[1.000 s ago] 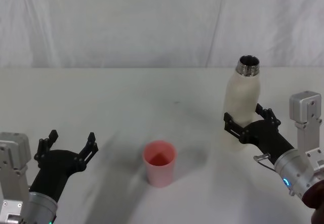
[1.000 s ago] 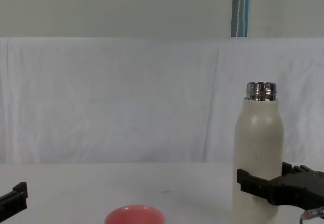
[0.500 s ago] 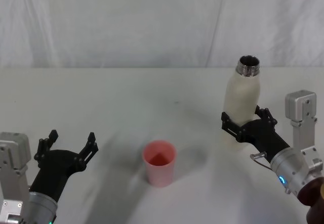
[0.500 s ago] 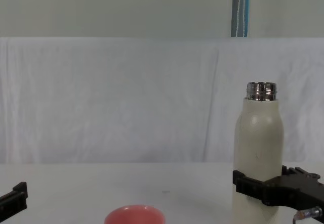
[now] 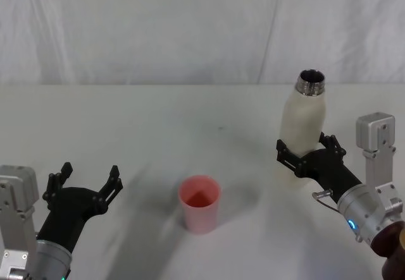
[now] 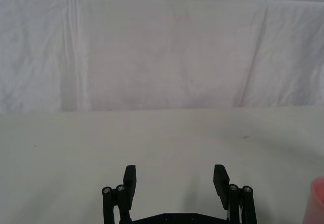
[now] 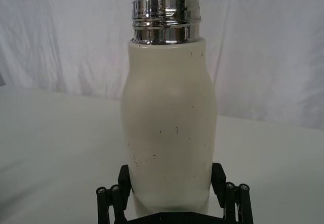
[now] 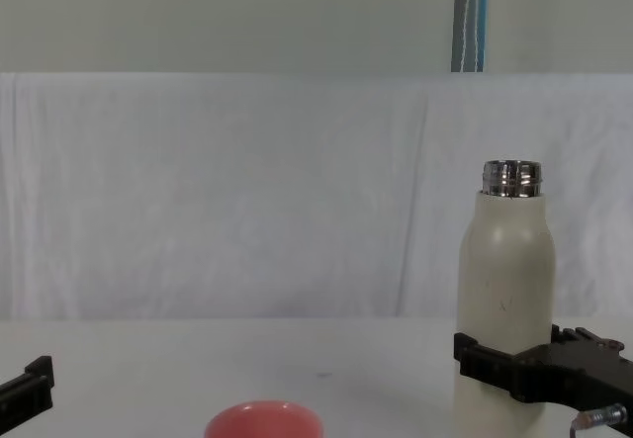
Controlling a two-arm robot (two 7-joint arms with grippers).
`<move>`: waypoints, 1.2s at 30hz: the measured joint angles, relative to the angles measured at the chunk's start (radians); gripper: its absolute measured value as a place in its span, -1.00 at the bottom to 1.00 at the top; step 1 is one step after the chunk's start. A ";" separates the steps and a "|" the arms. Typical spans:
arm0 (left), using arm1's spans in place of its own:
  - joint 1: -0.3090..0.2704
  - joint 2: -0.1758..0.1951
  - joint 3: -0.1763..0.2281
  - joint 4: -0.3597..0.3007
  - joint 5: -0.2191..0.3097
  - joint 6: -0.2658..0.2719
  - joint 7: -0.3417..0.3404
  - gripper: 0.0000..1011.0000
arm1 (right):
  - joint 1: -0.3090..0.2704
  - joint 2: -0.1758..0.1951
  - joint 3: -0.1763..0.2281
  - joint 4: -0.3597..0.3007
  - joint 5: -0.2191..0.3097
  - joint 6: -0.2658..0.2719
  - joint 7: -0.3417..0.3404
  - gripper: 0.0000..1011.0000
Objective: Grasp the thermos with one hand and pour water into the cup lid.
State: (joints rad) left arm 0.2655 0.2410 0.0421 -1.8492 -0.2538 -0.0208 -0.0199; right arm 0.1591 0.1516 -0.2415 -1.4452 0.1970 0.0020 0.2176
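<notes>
A white table (image 5: pixel 158 122) stands before a white cloth backdrop (image 5: pixel 158 27). On the robot's right side, the thermos (image 5: pixel 304 128) stands upright on the table, its steel neck open at the top. The right gripper (image 5: pixel 305 157) reaches in low around the thermos's lower body, one black finger on each side. In the right wrist view the thermos (image 7: pixel 169 133) fills the space between the two fingers (image 7: pixel 124 176), which sit right at its sides; whether they press on it cannot be told. In the chest view the thermos (image 8: pixel 506 300) rises well above the gripper (image 8: pixel 514 374) that brackets its base.

The cup (image 5: pixel 200 204), small and pink, stands upright near the front middle of the table, well apart from the thermos and to its left. Its rim (image 8: pixel 263 420) shows at the bottom of the chest view.

The left gripper (image 5: pixel 85 182) hovers low at the front left, apart from the cup, its jaws spread wide and holding nothing. In the left wrist view its fingertips (image 6: pixel 129 176) stand apart over bare table.
</notes>
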 joint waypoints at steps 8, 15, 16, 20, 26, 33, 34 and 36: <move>0.000 0.000 0.000 0.000 0.000 0.000 0.000 0.98 | -0.001 0.001 0.000 -0.002 0.000 0.000 0.000 0.88; 0.000 0.000 0.000 0.000 0.000 0.000 0.000 0.98 | -0.001 0.001 0.000 -0.003 0.000 0.001 0.000 0.87; 0.000 0.000 0.000 0.000 0.000 0.000 0.000 0.98 | -0.001 0.001 0.000 -0.003 0.000 0.001 0.000 0.87; 0.000 0.000 0.000 0.000 0.000 0.000 0.000 0.98 | -0.001 0.001 0.000 -0.003 0.000 0.001 0.000 0.87; 0.000 0.000 0.000 0.000 0.000 0.000 0.000 0.98 | -0.002 0.002 0.000 -0.004 0.000 0.001 0.001 0.87; 0.000 0.000 0.000 0.000 0.000 0.000 0.000 0.98 | -0.001 0.002 0.000 -0.004 0.000 0.001 0.001 0.87; 0.000 0.000 0.000 0.000 0.000 0.000 0.000 0.98 | -0.001 0.002 0.000 -0.004 0.000 0.001 0.001 0.87; 0.000 0.000 0.000 0.000 0.000 0.000 0.000 0.98 | -0.003 0.003 0.000 -0.007 -0.001 0.001 0.002 0.87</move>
State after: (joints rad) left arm 0.2655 0.2410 0.0421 -1.8492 -0.2538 -0.0207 -0.0199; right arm 0.1564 0.1549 -0.2410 -1.4525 0.1963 0.0033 0.2194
